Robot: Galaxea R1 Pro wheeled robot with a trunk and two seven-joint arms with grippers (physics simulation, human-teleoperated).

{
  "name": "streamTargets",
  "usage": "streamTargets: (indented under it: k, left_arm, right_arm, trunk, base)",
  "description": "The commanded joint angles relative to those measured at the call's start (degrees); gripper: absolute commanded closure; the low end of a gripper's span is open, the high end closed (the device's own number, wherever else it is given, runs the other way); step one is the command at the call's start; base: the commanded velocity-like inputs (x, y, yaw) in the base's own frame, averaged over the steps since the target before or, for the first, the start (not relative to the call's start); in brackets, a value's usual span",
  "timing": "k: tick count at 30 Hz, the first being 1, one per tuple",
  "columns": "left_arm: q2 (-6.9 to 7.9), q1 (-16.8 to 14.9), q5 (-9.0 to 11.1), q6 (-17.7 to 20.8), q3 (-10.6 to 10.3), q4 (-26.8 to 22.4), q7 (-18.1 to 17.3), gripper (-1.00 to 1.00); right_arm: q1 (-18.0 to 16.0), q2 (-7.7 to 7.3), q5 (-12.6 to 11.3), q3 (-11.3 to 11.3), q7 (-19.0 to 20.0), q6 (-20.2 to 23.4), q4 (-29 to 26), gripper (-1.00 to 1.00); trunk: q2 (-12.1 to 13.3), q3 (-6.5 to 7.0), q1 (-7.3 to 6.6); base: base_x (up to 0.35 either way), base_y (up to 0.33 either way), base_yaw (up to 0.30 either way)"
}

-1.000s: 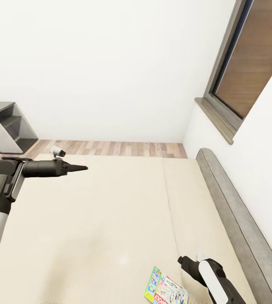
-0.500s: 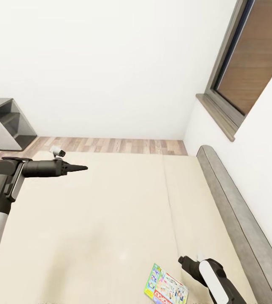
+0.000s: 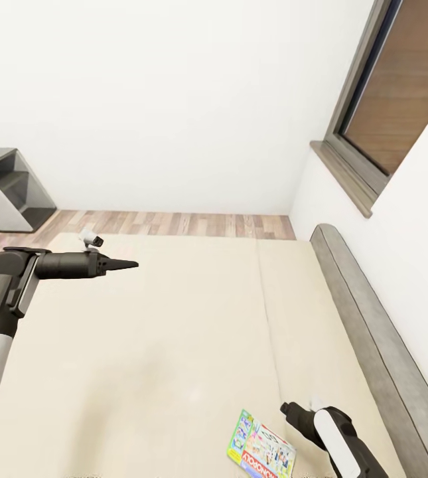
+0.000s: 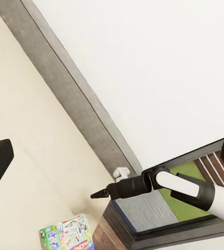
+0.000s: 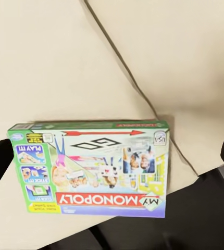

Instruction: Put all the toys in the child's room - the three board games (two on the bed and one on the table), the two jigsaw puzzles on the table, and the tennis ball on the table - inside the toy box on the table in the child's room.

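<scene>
The room is bright with soft, even light. The white wall (image 3: 174,99) has no glare. Shadows are faint; a soft dark patch sits well to the left of the game box (image 5: 91,169). The bed (image 3: 174,345) looks smooth and a bit blurry. The box's big letters read clearly, but its small pictures look fuzzy. The window frame (image 3: 353,179) leans at the edge.

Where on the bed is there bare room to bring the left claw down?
Bare mattress runs from the left claw to the seam. Bare too between seam and headboard. Crowded only at the near edge, where the game lies beside the right claw.
</scene>
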Motion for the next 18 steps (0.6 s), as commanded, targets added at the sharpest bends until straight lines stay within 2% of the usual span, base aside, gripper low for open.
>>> streamTargets:
  k: [1, 9, 13, 18]
  left_arm:
    - [0.02, 0.0, 0.0, 0.6, 0.0, 0.0, -0.2, -1.0]
    - [-0.03, 0.0, 0.0, 0.6, -0.1, 0.0, -0.2, -1.0]
    - [-0.06, 0.0, 0.0, 0.6, -0.1, 0.0, -0.2, -1.0]
    - [-0.07, 0.0, -0.1, 0.6, -0.1, 0.0, -0.2, -1.0]
  right_arm:
    - [0.0, -0.08, -0.6, 0.1, -0.2, 0.1, -0.1, -1.0]
    - [0.0, -1.65, -0.7, -0.1, 4.7, 0.1, 0.3, -1.0]
    - [0.0, -2.21, -0.6, -2.9, 6.3, 0.1, 2.5, -1.0]
    - [0.0, -2.36, -0.6, -4.6, 6.6, 0.1, 3.9, -1.0]
  trunk:
    - [-0.1, -0.19, 0.03]
    - [-0.1, -0.94, 0.03]
    - [-0.1, -1.32, 0.03]
    - [-0.1, -1.79, 0.03]
  base:
    - [0.0, 0.0, 0.0]
    - [0.0, 0.0, 0.0]
    - [0.0, 0.0, 0.0]
    - [0.0, 0.0, 0.0]
